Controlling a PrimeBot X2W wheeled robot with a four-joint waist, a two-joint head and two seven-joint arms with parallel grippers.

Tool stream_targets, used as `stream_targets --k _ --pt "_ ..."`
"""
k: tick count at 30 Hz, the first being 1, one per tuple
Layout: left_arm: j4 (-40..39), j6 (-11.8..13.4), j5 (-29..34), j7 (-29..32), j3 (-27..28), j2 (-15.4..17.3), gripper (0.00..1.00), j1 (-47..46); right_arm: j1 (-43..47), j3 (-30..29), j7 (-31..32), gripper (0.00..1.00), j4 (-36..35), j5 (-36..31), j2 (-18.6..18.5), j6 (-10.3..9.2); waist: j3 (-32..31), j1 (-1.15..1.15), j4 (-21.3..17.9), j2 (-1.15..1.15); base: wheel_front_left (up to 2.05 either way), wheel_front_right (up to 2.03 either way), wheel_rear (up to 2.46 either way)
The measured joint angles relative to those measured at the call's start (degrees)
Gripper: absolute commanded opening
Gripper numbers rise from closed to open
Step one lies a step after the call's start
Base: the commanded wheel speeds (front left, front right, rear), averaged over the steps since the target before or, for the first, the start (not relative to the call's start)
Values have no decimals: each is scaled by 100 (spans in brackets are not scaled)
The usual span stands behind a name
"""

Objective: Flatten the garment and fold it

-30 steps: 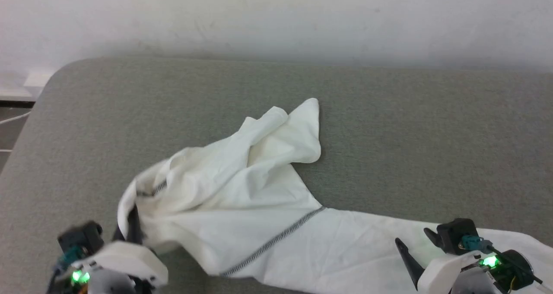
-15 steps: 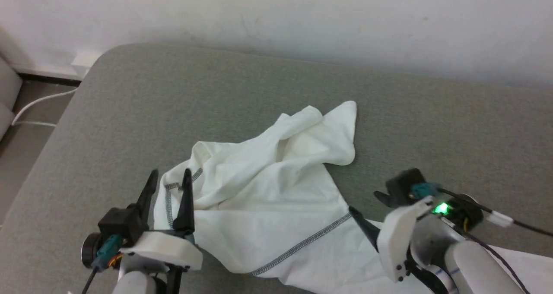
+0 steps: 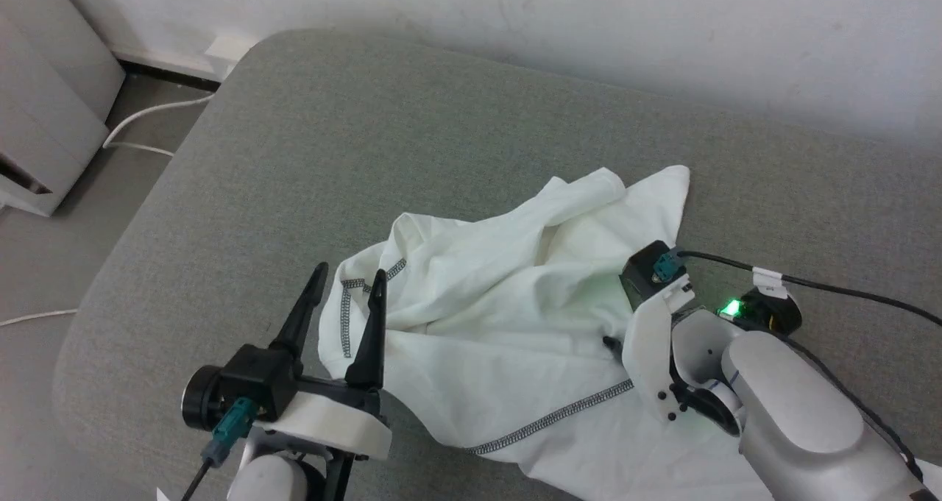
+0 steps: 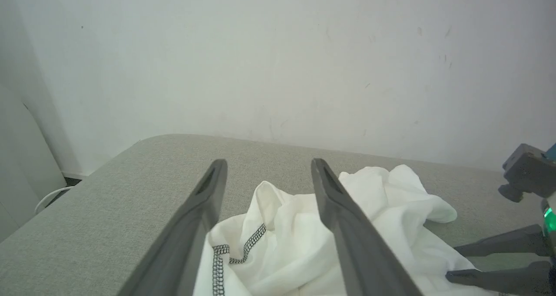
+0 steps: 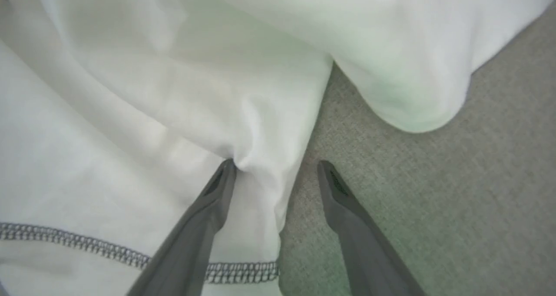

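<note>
T-shirt (image 3: pixel 500 317) lies rumpled on the grey cushion (image 3: pixel 243 192), between both grippers. The left gripper (image 3: pixel 349 274) has its fingers spread wide, with the shirt's stitched edge just ahead between them. The right gripper (image 5: pixel 276 165) is also spread: one fingertip is against a fold, the other over bare cushion beside it.

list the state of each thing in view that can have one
garment, crumpled and unfolded on the grey padded surface, not gripped
left tool, open, empty, at the garment's stitched edge
right tool, open, astride the garment's edge, one finger tip against the fabric, the other over the padding
green light on the right wrist, lit
</note>
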Motion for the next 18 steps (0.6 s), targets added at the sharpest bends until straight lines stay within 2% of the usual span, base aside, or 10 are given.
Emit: stream_targets --k 1,6,10,14,18 --pt "19 -14 1 0 -3 -14 100 0 -87 110 -19 0 80 -2 -22 1 31 0 23 0 0 0 0" --pt "116 -37 2 0 55 -51 100 -2 -270 235 -441 0 365 36 -97 14 97 0 14 0 0 0 0" --pt "169 -93 46 1 135 -55 100 12 -151 75 -647 0 331 71 -283 37 30 1 -98 0 0 0 0" --pt "194 -115 58 1 281 -46 100 84 275 -325 -550 0 -121 90 -889 35 -83 1 -328 0 0 0 0" --pt "202 -154 60 1 364 -46 100 143 933 -933 -18 0 -794 37 -1596 5 -207 0 -646 0 0 0 0"
